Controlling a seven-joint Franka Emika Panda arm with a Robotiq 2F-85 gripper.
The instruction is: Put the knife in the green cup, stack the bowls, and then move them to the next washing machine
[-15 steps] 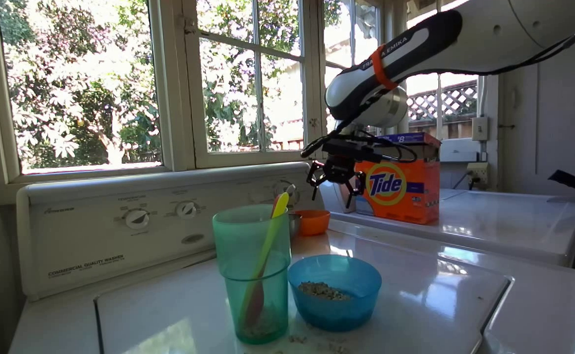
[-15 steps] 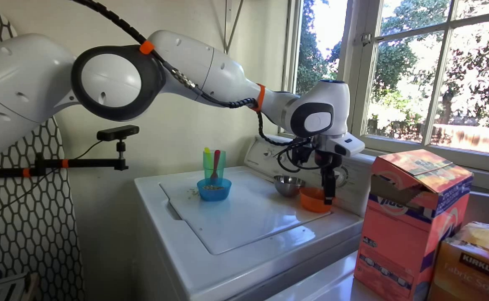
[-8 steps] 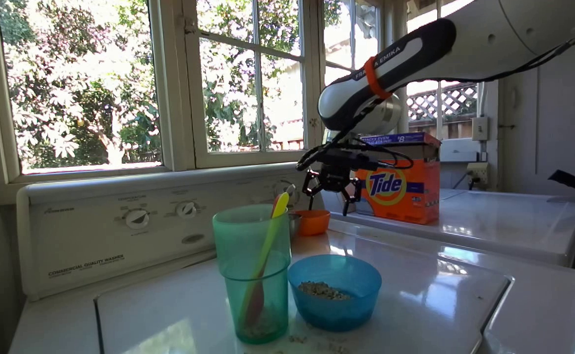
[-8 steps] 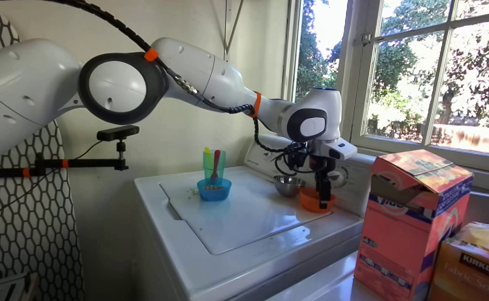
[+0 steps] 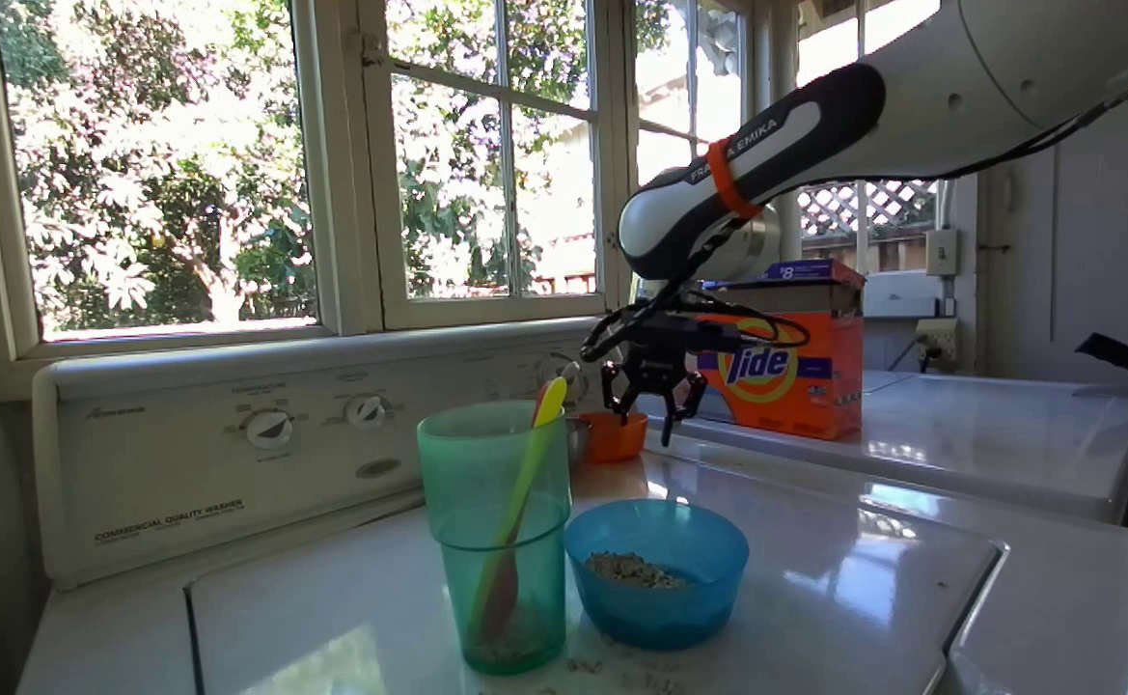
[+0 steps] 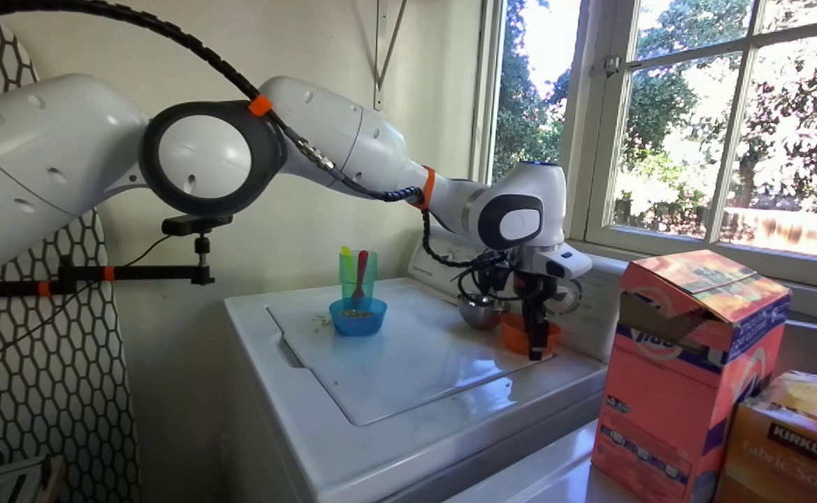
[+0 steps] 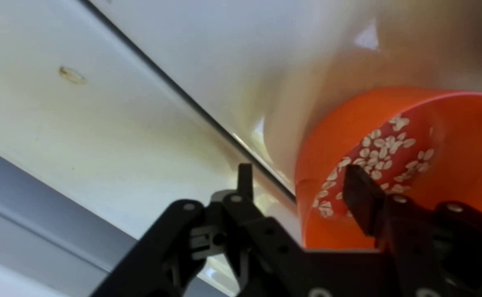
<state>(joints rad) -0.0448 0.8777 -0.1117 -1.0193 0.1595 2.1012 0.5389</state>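
Observation:
The knife (image 5: 536, 454) stands tilted inside the green cup (image 5: 448, 492) beside a reddish-pink utensil (image 5: 500, 594); cup (image 6: 372, 271) and knife (image 6: 346, 256) also show in an exterior view. An orange bowl (image 7: 327, 136) with pale flakes inside sits near the washer's back panel, in both exterior views (image 5: 617, 442) (image 6: 516, 337). No second orange bowl is visible. My gripper (image 7: 299, 175) is open at this bowl's rim: one finger over the inside, one outside. Depth of the inner finger is unclear. These things stand on a white washer (image 6: 408, 377); another glossy white machine (image 5: 969, 425) adjoins it.
A blue bowl (image 5: 665, 618) with flakes stands beside the cup. A metal bowl (image 6: 476, 316) sits close to the orange bowl. A Tide box (image 5: 814, 376) and a Kirkland box (image 6: 792, 440) stand on the adjoining machine. Loose flakes (image 6: 321, 321) lie on the washer lid.
My gripper has come down to the orange bowl's rim and shifted slightly sideways, starting to close. The cup, knife and bowls have not moved.

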